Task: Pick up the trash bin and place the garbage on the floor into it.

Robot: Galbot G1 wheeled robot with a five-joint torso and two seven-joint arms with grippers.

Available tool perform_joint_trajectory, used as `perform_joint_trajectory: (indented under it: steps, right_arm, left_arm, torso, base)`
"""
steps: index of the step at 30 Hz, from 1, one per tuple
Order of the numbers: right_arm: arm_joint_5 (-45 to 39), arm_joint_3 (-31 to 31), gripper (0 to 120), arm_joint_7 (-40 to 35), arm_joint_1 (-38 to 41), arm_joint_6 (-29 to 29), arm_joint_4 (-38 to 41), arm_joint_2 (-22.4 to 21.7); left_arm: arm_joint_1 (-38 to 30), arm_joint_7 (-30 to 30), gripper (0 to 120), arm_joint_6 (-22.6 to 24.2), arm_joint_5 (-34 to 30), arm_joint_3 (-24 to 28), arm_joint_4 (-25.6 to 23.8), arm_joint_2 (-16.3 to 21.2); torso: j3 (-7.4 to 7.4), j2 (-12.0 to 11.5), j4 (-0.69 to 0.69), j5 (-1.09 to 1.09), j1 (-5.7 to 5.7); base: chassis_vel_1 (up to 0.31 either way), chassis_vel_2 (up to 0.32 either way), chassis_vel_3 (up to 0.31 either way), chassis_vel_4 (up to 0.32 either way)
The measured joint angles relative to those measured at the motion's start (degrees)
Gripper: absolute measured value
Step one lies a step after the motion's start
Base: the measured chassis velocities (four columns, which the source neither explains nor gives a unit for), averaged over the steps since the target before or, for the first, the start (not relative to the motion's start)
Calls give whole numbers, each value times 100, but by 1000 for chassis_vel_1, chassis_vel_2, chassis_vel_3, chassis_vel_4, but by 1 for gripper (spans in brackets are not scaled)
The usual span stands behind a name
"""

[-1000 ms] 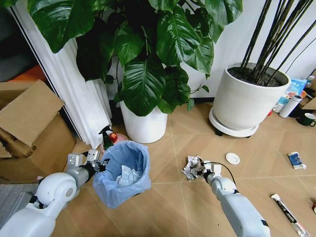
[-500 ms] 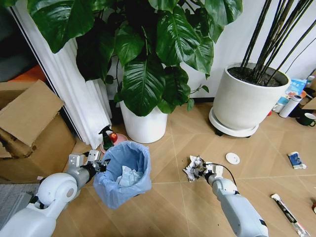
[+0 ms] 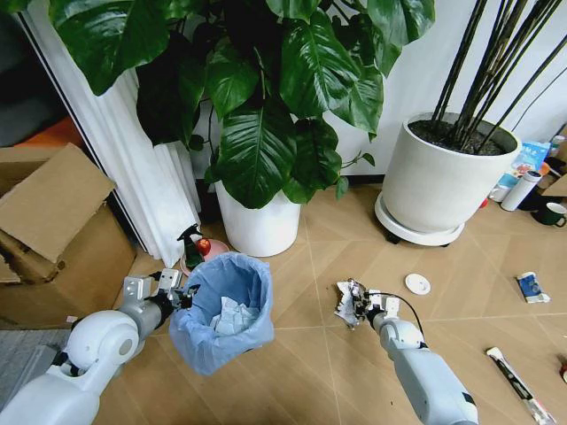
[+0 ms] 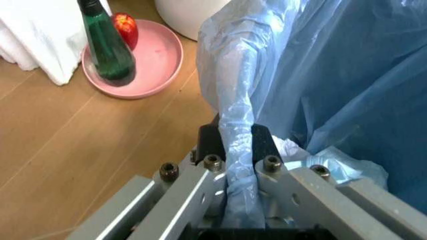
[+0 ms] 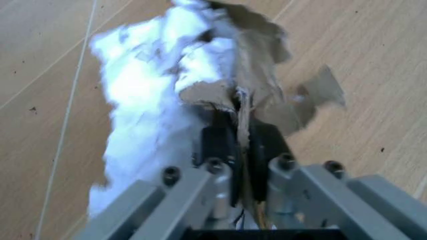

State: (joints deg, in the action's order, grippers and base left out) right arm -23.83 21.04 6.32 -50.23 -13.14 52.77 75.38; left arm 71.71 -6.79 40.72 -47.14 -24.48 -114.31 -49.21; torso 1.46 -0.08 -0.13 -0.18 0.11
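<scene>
The left pincer [image 3: 184, 297] is clamped on the blue liner at the rim of the bin [image 3: 221, 310], held well above the floor [image 3: 301, 372] beside a white planter [image 3: 259, 226], while the right pincer [image 3: 361, 304] is closed on crumpled paper [image 3: 346, 299] near a white lid [image 3: 417, 283].

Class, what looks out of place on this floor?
Litter lies scattered on the floor: a white round lid, a blue packet and a long wrapper. The right hand pinches crumpled paper; the left hand grips the trash bin.
</scene>
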Motion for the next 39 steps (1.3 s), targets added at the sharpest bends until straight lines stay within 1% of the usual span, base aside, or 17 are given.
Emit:
perform_joint_trajectory:
  steps: [1, 8, 11, 12, 14, 16, 19, 20, 21, 23, 27, 28, 31, 32, 35, 36, 39]
  right_arm:
    - [9, 2, 0, -17, -2, 1, 6, 3]
    - [23, 36, 0, -152, -66, -16, 165, 18]
    - [-11, 111, 0, -264, -211, -52, 615, -14]
    - [-11, 111, 0, -264, -211, -52, 615, -14]
    - [-186, 167, 0, -339, -344, -159, 1221, -96]
    - [-234, 172, 0, -355, -365, -170, 1364, -115]
    - [-464, 160, 0, -456, -414, -246, 2232, -249]
    - [-464, 160, 0, -456, -414, -246, 2232, -249]
    - [-573, 131, 0, -474, -418, -306, 2577, -308]
    - [-627, 112, 0, -479, -421, -331, 2725, -336]
    - [-998, -63, 0, -545, -423, -487, 3696, -558]
    - [-998, -63, 0, -545, -423, -487, 3696, -558]
    - [-1653, -374, 0, -656, -306, -720, 4834, -932]
    - [-1653, -374, 0, -656, -306, -720, 4834, -932]
    - [-2365, -853, 0, -739, -79, -925, 5694, -1373]
    - [-2365, -853, 0, -739, -79, -925, 5694, -1373]
    - [-2531, -1471, 0, -704, 97, -984, 6258, -1716]
  left_arm:
    - [3, 1, 0, 0, 0, -1, -1, 1]
    - [22, 15, 0, -8, 3, -14, -19, 14]
    - [43, 139, 0, -30, 25, -32, -37, 30]
    - [43, 139, 0, -30, 25, -32, -37, 30]
    - [46, 200, 0, -62, 54, -33, -33, 30]
    - [45, 206, 0, -66, 60, -31, -28, 25]
    - [36, 217, 0, -72, 117, -4, -12, -24]
    - [36, 217, 0, -72, 117, -4, -12, -24]
    - [44, 217, 0, -72, 129, -1, -16, -25]
    - [50, 217, 0, -72, 135, -1, -20, -20]
    - [75, 219, 0, -74, 154, -15, -39, 31]
    - [75, 219, 0, -74, 154, -15, -39, 31]
    - [58, 214, 0, -70, 158, -16, -46, 57]
    - [58, 214, 0, -70, 158, -16, -46, 57]
    - [1, 193, 0, -44, 158, 33, -38, 55]
    - [1, 193, 0, -44, 158, 33, -38, 55]
    - [-60, 185, 0, -31, 158, 80, -6, 42]
  torso:
    - [0, 0, 0, 0, 0]
    - [0, 0, 0, 0, 0]
    - [0, 0, 0, 2, 0]
    - [0, 0, 0, 2, 0]
    - [0, 0, -1, -1, 0]
    - [0, 0, -1, -1, 0]
    - [0, -1, 0, -2, 0]
    - [0, -1, 0, -2, 0]
    - [0, -1, 0, -2, 0]
    - [0, -1, 0, 0, 0]
    - [0, -1, 0, 0, 0]
    - [0, -1, 0, 0, 0]
    - [0, -1, 0, -2, 0]
    - [0, -1, 0, -2, 0]
    - [0, -1, 0, -1, 0]
    - [0, -1, 0, -1, 0]
    - [0, -1, 0, 0, 0]
  base:
    - [0, 0, 0, 0]
    - [0, 0, 0, 0]
    - [0, 0, 0, 0]
    - [0, 0, 0, 0]
    - [0, 0, 0, 0]
    - [0, 0, 0, 0]
    - [0, 0, 0, 0]
    - [0, 0, 0, 0]
    - [0, 0, 0, 0]
    - [0, 0, 0, 0]
    - [0, 0, 0, 0]
    - [0, 0, 0, 0]
    - [0, 0, 0, 0]
    - [0, 0, 0, 0]
    - [0, 0, 0, 0]
    - [0, 0, 0, 0]
    - [0, 0, 0, 0]
